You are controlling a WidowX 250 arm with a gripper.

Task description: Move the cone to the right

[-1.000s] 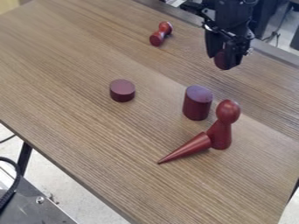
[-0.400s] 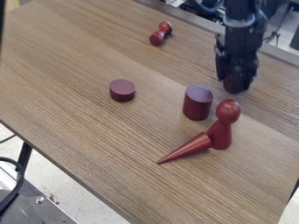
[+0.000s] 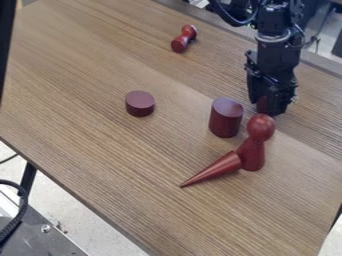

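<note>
The black 2-finger gripper (image 3: 272, 108), at 2 o'clock, grips 1 dark-red piece (image 3: 262, 104). 1 glossy red cone (image 3: 217, 167) lies at 5 o'clock, just beside 1 red round-headed peg (image 3: 252, 147); 2 maroon cylinders (image 3: 226, 120).

And here's the cone (image 3: 212, 170), glossy dark red, down on its side on the wooden table (image 3: 100, 135), tip pointing lower left, broad end apparently touching the round-headed peg figure (image 3: 253, 152)!

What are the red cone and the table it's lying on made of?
The cone looks like smooth painted or stained wood, judging by its soft sheen, though plastic is possible. The table shows streaky brown grain with a dull finish: wood or a wood-look laminate.
</note>
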